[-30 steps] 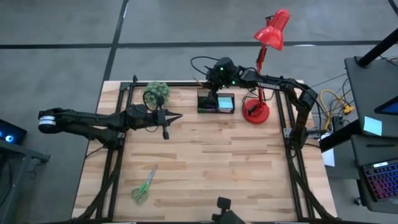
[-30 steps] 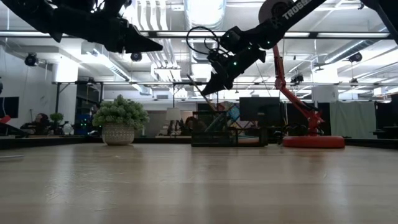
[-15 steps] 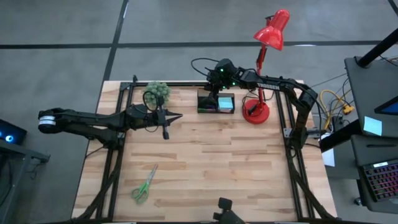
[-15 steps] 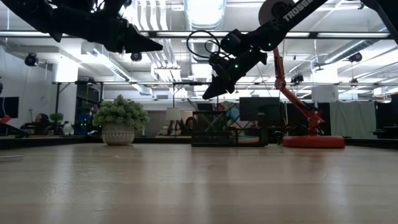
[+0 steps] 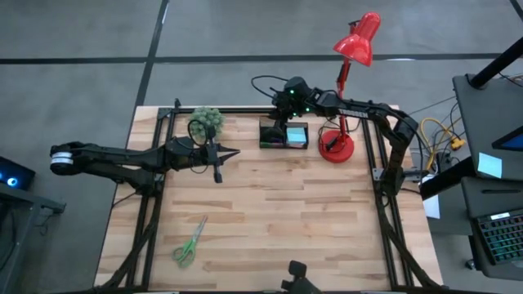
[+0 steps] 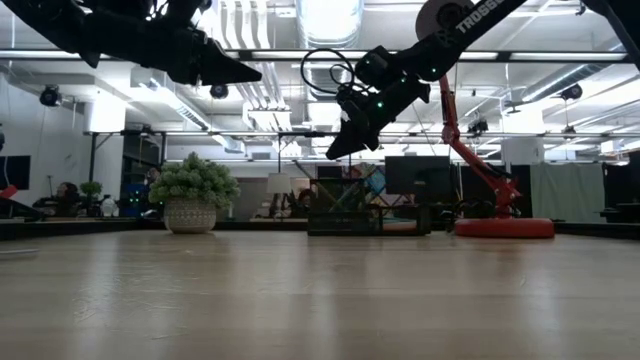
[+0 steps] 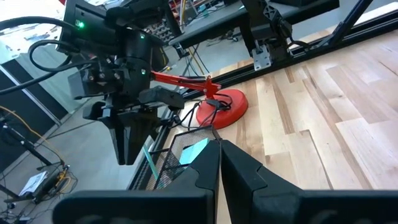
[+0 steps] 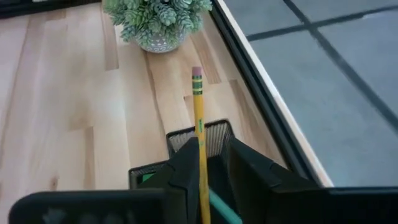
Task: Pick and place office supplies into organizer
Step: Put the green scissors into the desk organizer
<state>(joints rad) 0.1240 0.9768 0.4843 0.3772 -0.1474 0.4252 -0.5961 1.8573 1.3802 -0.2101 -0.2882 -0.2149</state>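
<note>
Organizer (image 5: 283, 134) at table's (image 5: 270, 220) twelve o'clock; lamp (image 5: 337, 145) just toward three, plant (image 5: 206, 122) toward nine; scissors (image 5: 189, 242) near seven o'clock.

In the right wrist view, the lower shaft of the yellow pencil (image 8: 198, 118) shows between the right gripper's fingers; you cannot tell whether the fingers touch it. The organizer (image 8: 211, 138) is cut off at the frame's bottom. From above, the organizer's (image 5: 283, 134) contents are too small to identify. In the left wrist view, the left gripper (image 7: 219, 163) hides most of the organizer (image 7: 163, 163).
</note>
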